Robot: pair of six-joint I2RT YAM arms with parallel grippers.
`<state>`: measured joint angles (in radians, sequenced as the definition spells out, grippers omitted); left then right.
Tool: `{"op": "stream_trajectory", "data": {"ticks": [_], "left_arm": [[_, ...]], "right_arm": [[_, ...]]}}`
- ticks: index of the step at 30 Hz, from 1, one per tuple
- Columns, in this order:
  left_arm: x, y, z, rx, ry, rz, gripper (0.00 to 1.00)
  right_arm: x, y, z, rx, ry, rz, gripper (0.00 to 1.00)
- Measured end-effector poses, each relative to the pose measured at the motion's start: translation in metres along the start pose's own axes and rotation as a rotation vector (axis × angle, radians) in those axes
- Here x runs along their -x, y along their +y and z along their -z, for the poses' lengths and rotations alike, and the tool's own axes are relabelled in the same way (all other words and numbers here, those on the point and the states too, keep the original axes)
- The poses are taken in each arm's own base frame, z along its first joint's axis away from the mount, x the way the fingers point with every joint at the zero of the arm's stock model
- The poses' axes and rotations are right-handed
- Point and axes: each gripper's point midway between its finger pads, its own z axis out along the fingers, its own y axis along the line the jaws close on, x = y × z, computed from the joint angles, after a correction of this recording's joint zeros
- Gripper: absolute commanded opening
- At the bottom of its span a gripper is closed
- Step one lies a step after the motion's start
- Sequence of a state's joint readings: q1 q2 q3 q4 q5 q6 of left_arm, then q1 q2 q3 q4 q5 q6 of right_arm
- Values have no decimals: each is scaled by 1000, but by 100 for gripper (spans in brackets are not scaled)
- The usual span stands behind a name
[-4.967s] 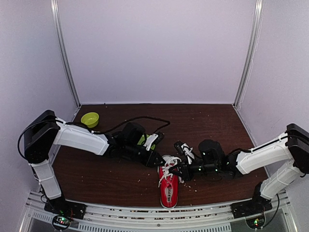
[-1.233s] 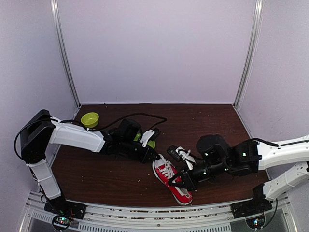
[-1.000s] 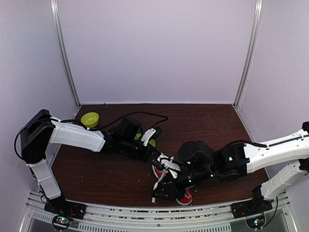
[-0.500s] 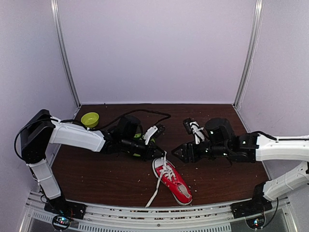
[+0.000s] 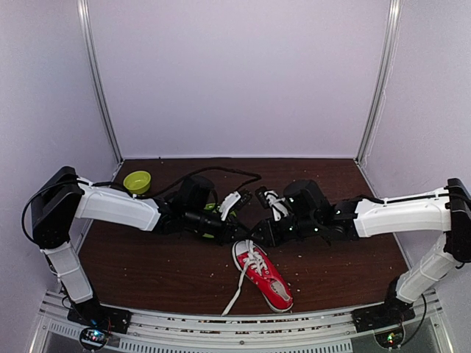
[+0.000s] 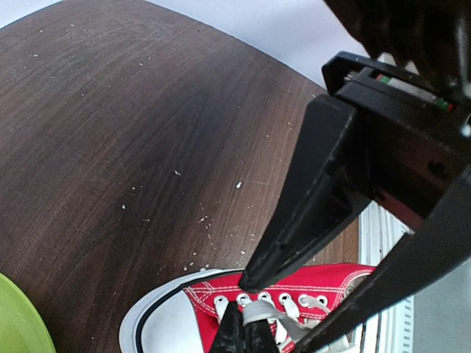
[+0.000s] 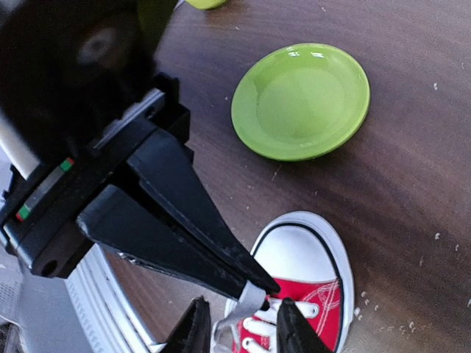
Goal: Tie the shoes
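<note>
The left tool (image 6: pixel 243 332) has its fingertips pressed together on a strand of white lace (image 7: pixel 249 301), just above the front eyelets of the small red canvas sneaker with white toe cap (image 5: pixel 266 276). The right tool (image 7: pixel 243 329) meets it tip to tip, with its fingers apart and that strand between them. The sneaker lies on the dark wooden table (image 5: pixel 169 272), with its toe under both tools and its heel pointing away. A second strand (image 5: pixel 232 298) trails away from the tools. A round green plate (image 7: pixel 300 99) lies behind the left tool.
</note>
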<state>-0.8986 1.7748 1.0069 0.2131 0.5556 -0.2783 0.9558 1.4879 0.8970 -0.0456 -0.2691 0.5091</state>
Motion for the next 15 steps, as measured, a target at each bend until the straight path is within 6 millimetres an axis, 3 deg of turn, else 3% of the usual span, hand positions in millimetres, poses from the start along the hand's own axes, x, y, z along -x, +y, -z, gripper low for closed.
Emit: {"op": "stream_trajectory", "data": {"ticks": [4,8,11,13,15], "left_arm": [[1,0,0,-1,-4,-2,0],[0,2,0,12,-1,1,2],[2,3,0,19,-7,5,39],[0,8,0,49,-3,13,52],[-1,17,3,83,-6,27,59]], "right_arm": [[-4,-4,-6,-18,20,-7,15],[-5,-7,-7,-33,27,-17,0],[-7,-10,-7,-49,31,-29,0],[-9,-10,-7,-52,36,-33,0],[-9,-10,-7,-53,37,-40,0]]}}
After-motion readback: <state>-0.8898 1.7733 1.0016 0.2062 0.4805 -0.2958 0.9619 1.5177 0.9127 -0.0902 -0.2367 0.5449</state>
